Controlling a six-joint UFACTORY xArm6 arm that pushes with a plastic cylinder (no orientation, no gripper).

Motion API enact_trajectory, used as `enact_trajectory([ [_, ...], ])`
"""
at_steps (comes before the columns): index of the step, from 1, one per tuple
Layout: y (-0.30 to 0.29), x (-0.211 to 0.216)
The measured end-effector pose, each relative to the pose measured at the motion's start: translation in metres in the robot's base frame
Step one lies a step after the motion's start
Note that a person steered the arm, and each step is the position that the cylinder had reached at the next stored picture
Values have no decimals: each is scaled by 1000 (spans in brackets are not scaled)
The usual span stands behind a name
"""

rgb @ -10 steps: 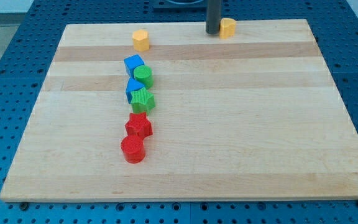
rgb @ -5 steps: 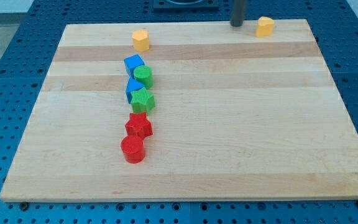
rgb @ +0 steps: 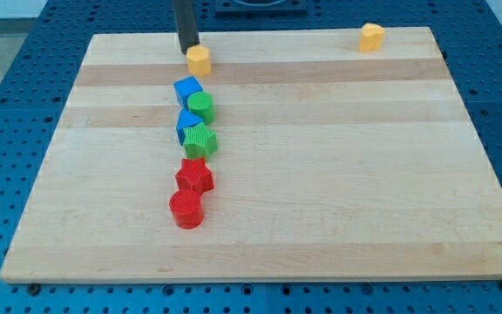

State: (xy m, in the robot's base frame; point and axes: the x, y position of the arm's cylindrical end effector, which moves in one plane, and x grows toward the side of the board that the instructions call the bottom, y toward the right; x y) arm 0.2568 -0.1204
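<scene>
Two yellow blocks (rgb: 199, 59) (rgb: 371, 37), two blue, two green, two red; tool tip (rgb: 188, 48) holds nothing.

lab bench | blue perforated table (rgb: 24, 105) | wooden board (rgb: 321, 174)

My tip (rgb: 188, 48) stands just above-left of the near block (rgb: 199, 59); six blocks (rgb: 193, 148) file below it.
</scene>
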Motion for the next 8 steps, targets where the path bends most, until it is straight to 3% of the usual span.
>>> enact_trajectory([
  [1,0,4],
  [3,-76,0],
  [4,-78,27],
  [8,-13,50],
])
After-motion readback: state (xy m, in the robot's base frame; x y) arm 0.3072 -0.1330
